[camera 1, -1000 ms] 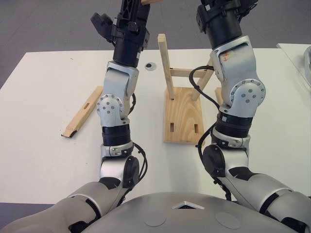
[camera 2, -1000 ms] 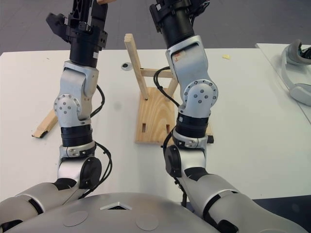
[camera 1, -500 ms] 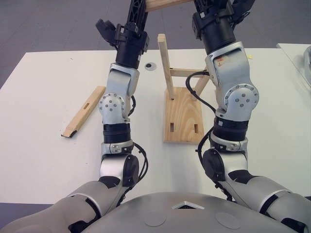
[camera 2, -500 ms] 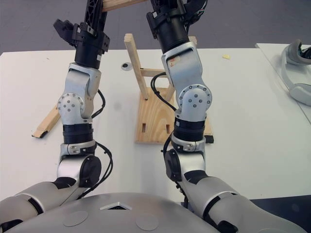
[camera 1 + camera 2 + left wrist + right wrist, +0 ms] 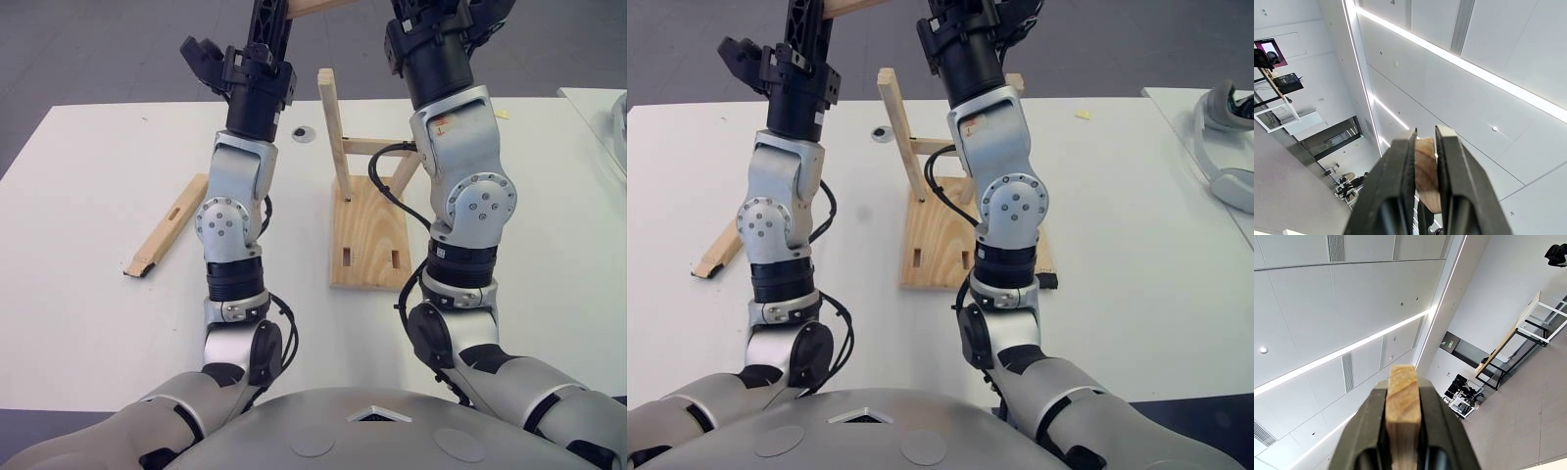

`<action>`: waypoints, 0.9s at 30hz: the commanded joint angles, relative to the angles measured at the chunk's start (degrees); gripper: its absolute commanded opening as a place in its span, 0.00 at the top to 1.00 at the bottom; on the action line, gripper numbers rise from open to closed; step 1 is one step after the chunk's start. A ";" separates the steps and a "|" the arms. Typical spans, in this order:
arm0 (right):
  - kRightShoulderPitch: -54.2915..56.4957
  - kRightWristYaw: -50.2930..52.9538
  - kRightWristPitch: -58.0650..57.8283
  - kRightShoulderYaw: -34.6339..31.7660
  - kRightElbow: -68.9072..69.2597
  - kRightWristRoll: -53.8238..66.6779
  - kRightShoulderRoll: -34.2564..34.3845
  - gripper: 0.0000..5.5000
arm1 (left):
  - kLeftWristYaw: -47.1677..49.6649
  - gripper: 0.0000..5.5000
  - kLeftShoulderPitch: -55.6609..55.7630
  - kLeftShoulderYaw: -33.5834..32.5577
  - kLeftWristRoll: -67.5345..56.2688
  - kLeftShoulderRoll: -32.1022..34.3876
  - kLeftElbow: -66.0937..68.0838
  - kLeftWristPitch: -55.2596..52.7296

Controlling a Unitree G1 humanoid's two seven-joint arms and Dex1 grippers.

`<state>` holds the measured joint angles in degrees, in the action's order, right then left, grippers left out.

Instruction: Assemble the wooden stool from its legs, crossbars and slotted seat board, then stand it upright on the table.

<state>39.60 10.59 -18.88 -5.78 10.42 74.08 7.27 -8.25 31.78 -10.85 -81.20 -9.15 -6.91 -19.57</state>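
Observation:
The slotted seat board (image 5: 370,233) lies flat mid-table. An upright leg (image 5: 334,127) stands on its far end, and a crossbar (image 5: 377,147) joins that leg to a second leg behind my right arm. Both arms are raised above the table's far side. My left gripper (image 5: 1424,161) is shut on a wooden bar (image 5: 312,6) that slants along the top edge toward the right arm. My right gripper (image 5: 1402,396) is shut on the end of a wooden piece (image 5: 1402,401). It is the same bar.
A loose slotted leg (image 5: 167,225) lies on the table's left side. Another wooden piece (image 5: 1048,266) peeks out beside the seat board behind my right arm. A small dark grommet (image 5: 304,133) sits near the far edge. A white headset (image 5: 1229,127) rests on the neighbouring table at right.
My right arm has swung inward and up toward the left gripper. The left arm leaned right, then back left, and more of the held bar now shows at the top edge.

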 commanded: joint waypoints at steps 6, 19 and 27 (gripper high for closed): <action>-1.28 2.08 -1.01 1.84 -1.74 -2.83 3.32 0.77 | 6.15 0.92 -0.06 1.13 -4.23 -0.43 -10.15 -2.93; -0.83 0.42 -1.23 1.83 -1.66 -5.67 3.34 0.44 | 7.20 0.93 1.78 -2.09 2.29 0.52 -4.76 0.36; -0.37 0.02 -1.67 1.36 -2.49 -6.37 3.73 0.44 | 12.93 0.93 8.24 3.40 23.71 -1.17 1.54 10.24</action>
<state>39.13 10.97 -20.24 -4.44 7.32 67.48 7.25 2.16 35.49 -7.83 -62.98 -7.87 -7.19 -10.95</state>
